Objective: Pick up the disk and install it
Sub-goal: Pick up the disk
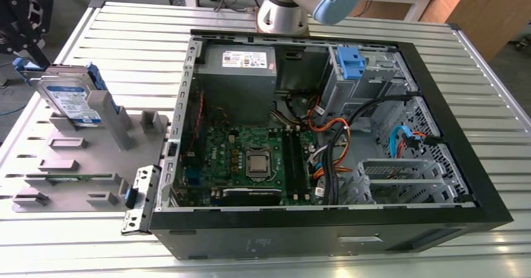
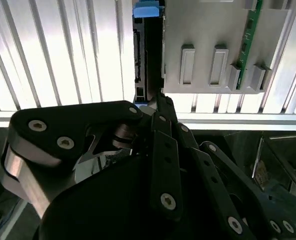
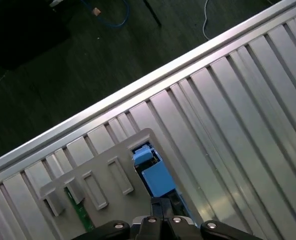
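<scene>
You are at the pick-up step, and nothing is lifted yet. The disk (image 1: 71,97) stands on edge in the grey holder (image 1: 83,160) at the exterior view's left. It is well apart from the open case (image 1: 332,234). Holder and case both rest on the slatted table (image 1: 133,35).

In both wrist views the pincer (image 3: 160,204) points at the disk's near end, just beside its blue rail (image 3: 157,177). You cannot tell whether it touches. The pincer looks drawn together, clamped on nothing.

As I judge it, a grasp from here calls for three things:
- The pincer must part wider than the disk is thick.
- It must line up square with the two flat faces.
- It must close across them without catching the holder's post (image 1: 116,119), which stands just beside one face.

The lift should then run straight out of the slot, so the rail does not bind.

Count what you have:
- one disk
- one pincer
- one holder, with one green board (image 1: 71,177) lying in it
- one case, holding one grey supply box (image 1: 240,63) and one blue latch (image 1: 352,63)
</scene>
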You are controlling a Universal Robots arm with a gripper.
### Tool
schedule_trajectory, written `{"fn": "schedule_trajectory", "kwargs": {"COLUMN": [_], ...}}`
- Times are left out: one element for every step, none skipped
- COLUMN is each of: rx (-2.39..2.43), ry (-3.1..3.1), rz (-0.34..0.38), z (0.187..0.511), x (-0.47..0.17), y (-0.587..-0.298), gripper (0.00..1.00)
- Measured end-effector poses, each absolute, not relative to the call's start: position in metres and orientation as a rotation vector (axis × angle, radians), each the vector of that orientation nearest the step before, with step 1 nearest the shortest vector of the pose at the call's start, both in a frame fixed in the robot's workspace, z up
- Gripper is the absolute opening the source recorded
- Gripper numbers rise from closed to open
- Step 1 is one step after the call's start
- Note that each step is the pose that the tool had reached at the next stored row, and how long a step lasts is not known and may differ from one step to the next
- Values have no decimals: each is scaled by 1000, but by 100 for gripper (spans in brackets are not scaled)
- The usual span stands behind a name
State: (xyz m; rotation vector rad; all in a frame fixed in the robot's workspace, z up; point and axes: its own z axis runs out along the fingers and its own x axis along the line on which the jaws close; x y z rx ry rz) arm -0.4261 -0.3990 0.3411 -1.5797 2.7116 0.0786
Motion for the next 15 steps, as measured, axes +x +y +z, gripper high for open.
{"fn": "schedule_trajectory", "kwargs": {"rx": [-1603,-1626,-1652,-1676,-1699,-1722,-1746,-1769,-1792,-1817,-1840,-1862,-1885,-1907,-1930], "ry": [2698,2685,2670,2655,2641,2627,2612,2596,2581,2564,2548,2533,2516,2500,2483], "rz": [79,79,79,79,79,79,79,79,79,79,79,79,79,79,79], "z": [341,341,341,341,341,341,341,340,340,340,340,340,340,340,340], "x": [-426,-426,-426,-426,-426,-426,-426,-426,-426,-426,-426,-426,-426,-426,-426], "y": [-399,-399,-399,-399,-399,-399,-399,-399,-399,-399,-399,-399,-399,-399,-399], "gripper": [11,11,11,11,11,11,11,11,11,11,11,11,11,11,11]}}
